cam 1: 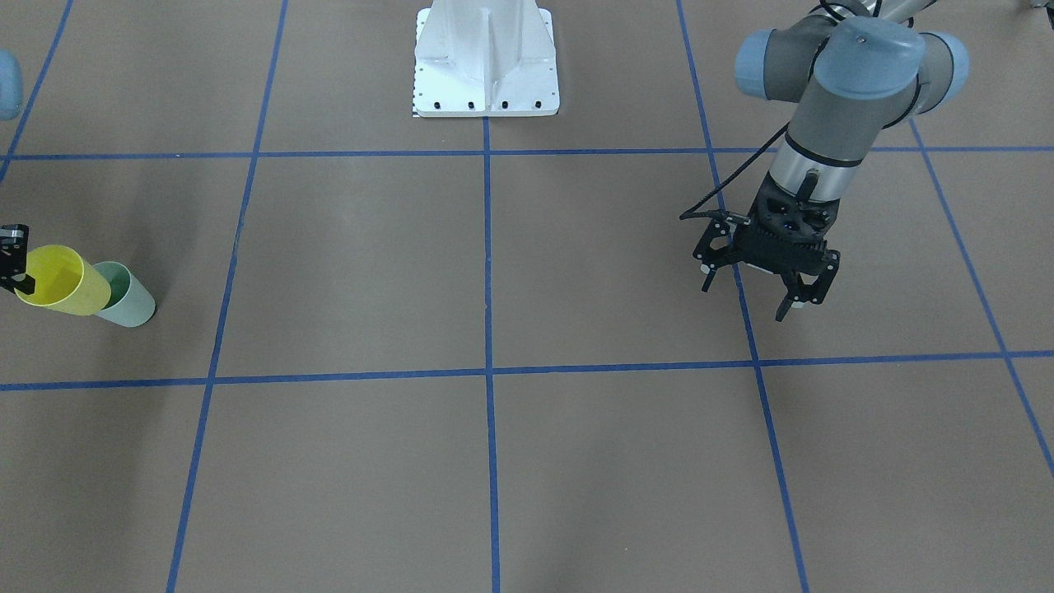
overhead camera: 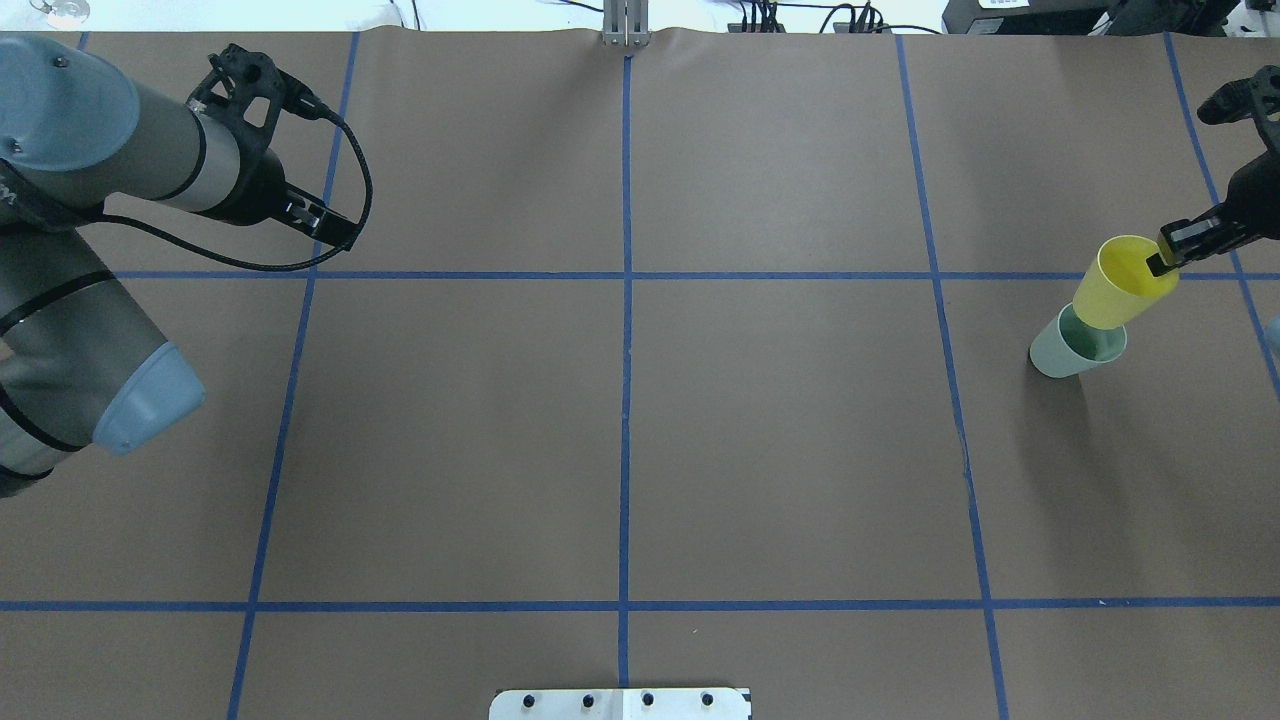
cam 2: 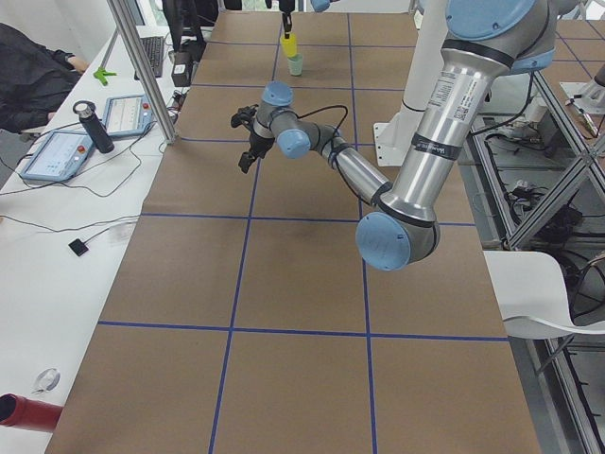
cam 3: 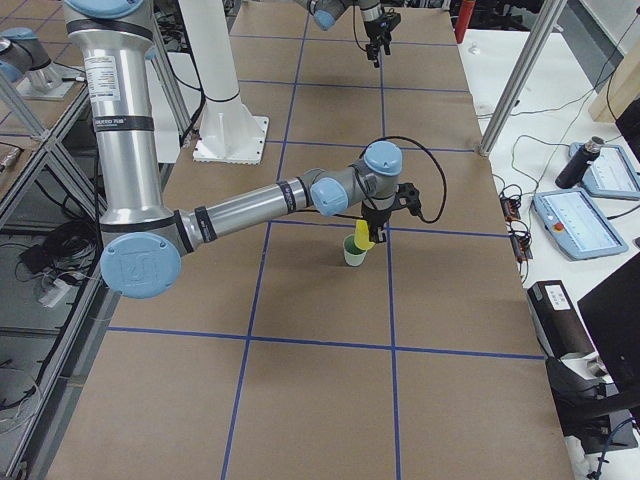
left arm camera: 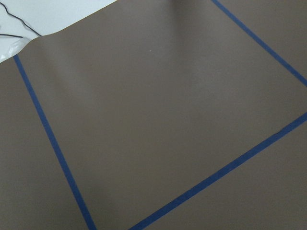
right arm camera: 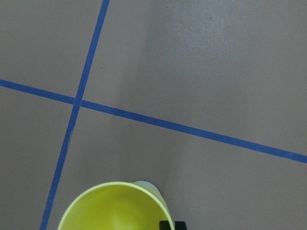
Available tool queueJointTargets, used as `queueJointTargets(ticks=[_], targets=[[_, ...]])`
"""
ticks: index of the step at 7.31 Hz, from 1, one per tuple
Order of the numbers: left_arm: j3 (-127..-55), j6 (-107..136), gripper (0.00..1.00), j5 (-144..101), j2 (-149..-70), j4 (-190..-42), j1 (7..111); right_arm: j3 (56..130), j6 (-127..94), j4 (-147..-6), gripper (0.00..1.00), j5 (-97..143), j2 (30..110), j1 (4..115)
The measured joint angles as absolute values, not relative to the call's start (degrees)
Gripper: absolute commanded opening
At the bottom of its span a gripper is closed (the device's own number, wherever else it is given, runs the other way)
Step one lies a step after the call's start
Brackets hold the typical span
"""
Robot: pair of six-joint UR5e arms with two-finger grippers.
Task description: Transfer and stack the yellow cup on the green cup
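The yellow cup [overhead camera: 1118,285] hangs tilted from my right gripper [overhead camera: 1163,260], which is shut on its rim, one finger inside the cup. Its base sits at the mouth of the green cup [overhead camera: 1072,347], which stands upright on the table at the far right. I cannot tell how deep the base is in. Both show in the front view, the yellow cup [cam 1: 59,281] over the green cup [cam 1: 129,298], and in the right wrist view [right arm camera: 114,207]. My left gripper [cam 1: 764,295] is open and empty above the table on the other side.
The brown table carries a grid of blue tape lines [overhead camera: 626,300]. The white robot base plate [cam 1: 486,70] sits at the robot's edge. A side table with tablets [cam 2: 61,151] and a bottle [cam 2: 92,126] lies beyond the far edge.
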State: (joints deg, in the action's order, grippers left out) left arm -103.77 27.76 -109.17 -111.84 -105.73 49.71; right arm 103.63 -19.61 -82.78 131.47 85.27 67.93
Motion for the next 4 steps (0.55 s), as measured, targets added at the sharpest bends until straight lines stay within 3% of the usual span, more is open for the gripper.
queueJointTargets(ticks=[4], targets=[[-103.8,27.6,1.0,-110.08,-111.69,-104.95,50.29,104.14,-19.6,-83.83,0.0,131.5,85.51,66.72]])
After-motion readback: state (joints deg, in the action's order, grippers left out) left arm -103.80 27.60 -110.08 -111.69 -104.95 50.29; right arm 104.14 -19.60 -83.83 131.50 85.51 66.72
